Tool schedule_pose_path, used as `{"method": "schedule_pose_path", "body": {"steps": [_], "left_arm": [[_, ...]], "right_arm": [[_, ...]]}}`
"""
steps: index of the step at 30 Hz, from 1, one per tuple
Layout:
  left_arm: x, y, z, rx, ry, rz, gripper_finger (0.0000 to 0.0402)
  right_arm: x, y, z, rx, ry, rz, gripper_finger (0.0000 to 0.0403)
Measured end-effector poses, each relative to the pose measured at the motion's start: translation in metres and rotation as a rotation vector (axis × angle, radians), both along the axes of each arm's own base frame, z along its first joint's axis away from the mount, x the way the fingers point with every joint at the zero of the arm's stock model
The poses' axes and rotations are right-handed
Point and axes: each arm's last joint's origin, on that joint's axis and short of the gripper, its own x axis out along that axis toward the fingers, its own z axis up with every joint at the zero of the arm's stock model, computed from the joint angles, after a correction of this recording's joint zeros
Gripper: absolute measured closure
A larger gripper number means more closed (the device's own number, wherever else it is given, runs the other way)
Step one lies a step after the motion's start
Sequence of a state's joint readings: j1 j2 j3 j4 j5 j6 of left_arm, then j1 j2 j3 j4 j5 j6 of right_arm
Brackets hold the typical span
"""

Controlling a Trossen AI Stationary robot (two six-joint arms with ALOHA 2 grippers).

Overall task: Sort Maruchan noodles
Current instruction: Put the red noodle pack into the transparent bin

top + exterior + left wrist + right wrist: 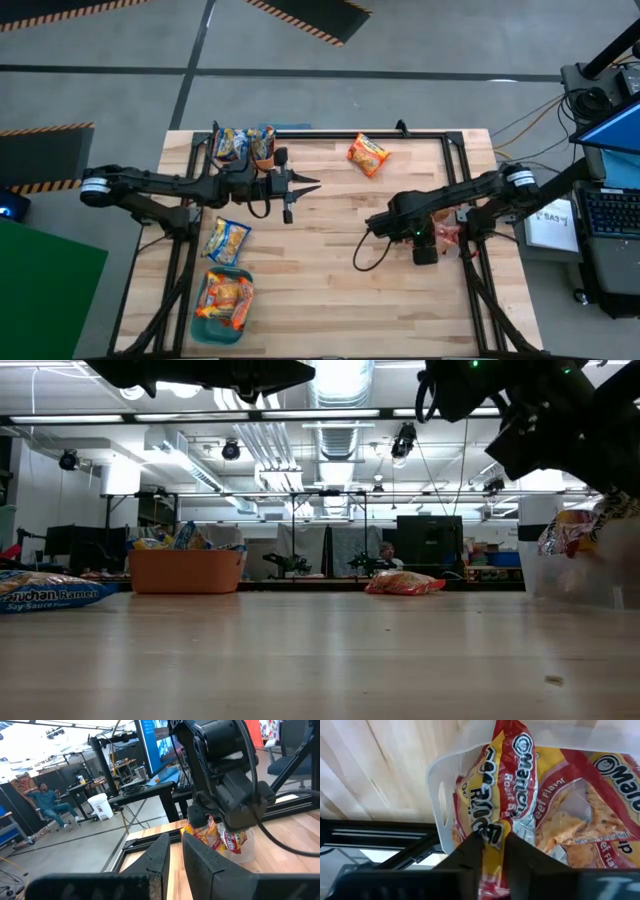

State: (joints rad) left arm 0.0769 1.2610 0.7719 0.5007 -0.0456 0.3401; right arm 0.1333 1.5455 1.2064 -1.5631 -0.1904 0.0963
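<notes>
One red packet [507, 795] pinched by right gripper [492, 842] over clear bin [440, 795] | step: drop-off | next: release it | left gripper [300, 190] nearly closed, empty, mid-table.

Left arm reaches across the table's far-left part; left gripper [303, 190] points toward centre, held above the surface, fingers nearly closed, nothing between them. Right arm bends back over the right edge; right gripper [492, 842] pinches a red packet [512, 785].

table [330, 250]: pale wood, you saw matt grain | red packet [520, 785]: glossy crinkled plastic | bin [440, 795]: smooth white, probably plastic | fingers [465, 855]: matt black
</notes>
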Motion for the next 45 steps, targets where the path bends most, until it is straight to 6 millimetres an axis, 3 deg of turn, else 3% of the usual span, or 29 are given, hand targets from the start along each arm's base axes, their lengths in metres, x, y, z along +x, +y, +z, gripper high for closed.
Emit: {"method": "schedule_pose_path", "body": {"steps": [9, 17, 24, 35, 39, 45], "left_arm": [[0.000, 0.000, -0.001, 0.016, 0.013, 0.000, 0.0366], [0.000, 0.000, -0.002, 0.020, 0.022, 0.001, 0.0366], [0.000, 0.000, -0.002, 0.018, 0.021, 0.000, 0.0366], [0.000, 0.000, -0.003, 0.016, 0.029, 0.000, 0.0366], [0.000, 0.000, -0.003, 0.016, 0.038, 0.000, 0.0366], [0.000, 0.000, -0.004, 0.015, 0.042, 0.000, 0.0366]], "right_arm": [[0.002, 0.000, -0.003, -0.013, 0.014, -0.021, 0.0258], [0.007, 0.001, 0.011, -0.023, -0.048, -0.059, 0.0236], [0.018, 0.002, 0.014, -0.021, -0.138, -0.082, 0.0272], [0.017, 0.002, 0.031, -0.081, -0.100, -0.231, 0.0367], [0.012, 0.000, 0.029, -0.115, -0.094, -0.235, 0.0390], [0.011, -0.002, 0.013, -0.189, -0.090, -0.217, 0.0394]]}}
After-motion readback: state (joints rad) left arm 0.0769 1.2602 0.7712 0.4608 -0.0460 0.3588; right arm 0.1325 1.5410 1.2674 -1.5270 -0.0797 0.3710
